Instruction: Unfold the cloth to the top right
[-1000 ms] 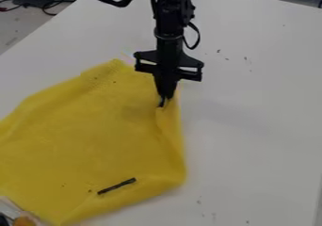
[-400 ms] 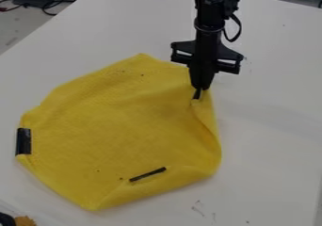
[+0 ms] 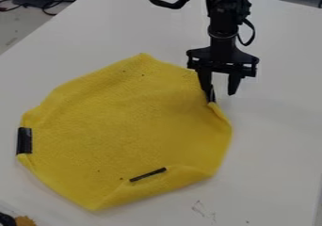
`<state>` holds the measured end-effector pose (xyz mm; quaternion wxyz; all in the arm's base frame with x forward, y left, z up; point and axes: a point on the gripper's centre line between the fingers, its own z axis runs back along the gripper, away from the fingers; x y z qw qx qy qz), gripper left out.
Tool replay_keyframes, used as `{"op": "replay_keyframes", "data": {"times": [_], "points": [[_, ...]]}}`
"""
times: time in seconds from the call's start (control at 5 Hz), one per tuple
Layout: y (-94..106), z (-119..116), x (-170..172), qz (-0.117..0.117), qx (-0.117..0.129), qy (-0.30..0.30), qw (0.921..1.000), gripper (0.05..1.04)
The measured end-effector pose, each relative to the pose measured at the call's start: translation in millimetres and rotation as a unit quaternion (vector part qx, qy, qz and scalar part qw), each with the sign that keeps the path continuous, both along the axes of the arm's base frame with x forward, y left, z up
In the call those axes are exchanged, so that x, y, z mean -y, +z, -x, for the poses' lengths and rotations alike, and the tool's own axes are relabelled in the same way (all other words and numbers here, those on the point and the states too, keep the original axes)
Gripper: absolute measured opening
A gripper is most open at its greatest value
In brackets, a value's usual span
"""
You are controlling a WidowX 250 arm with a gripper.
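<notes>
The black gripper (image 3: 221, 95) hangs over the upper right edge of the yellow cloth, its two fingers spread apart. Its left finger is at the cloth's edge, and the right one is over the bare table to the side. Most of the yellow cloth (image 3: 125, 126) lies spread on the table, with a fold along its right and lower right edge. A dark strip shows on the cloth near its lower edge, and a black tab is at its left edge.
The white table (image 3: 277, 140) surrounds the cloth. An orange-brown object (image 3: 25, 221) and a dark one stand at the lower left corner. Cables (image 3: 47, 6) lie beyond the table at the upper left.
The gripper has moved right and its fingers have opened, letting go of the cloth. The cloth was dragged right and slightly up, and its right edge has spread outward.
</notes>
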<state>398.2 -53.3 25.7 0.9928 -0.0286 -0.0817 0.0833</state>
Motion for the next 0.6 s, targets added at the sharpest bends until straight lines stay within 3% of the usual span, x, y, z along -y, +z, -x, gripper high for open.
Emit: {"op": "replay_keyframes", "data": {"times": [0.2,0.4,0.6], "points": [[3.3,-7.6,17.1,0.009,0.001,-0.006,0.9999,1.001],[5.9,-11.0,34.4,0.024,0.001,-0.008,0.9997,1.003],[13.7,-14.2,48.4,0.011,0.000,-0.019,0.9998,1.000]]}}
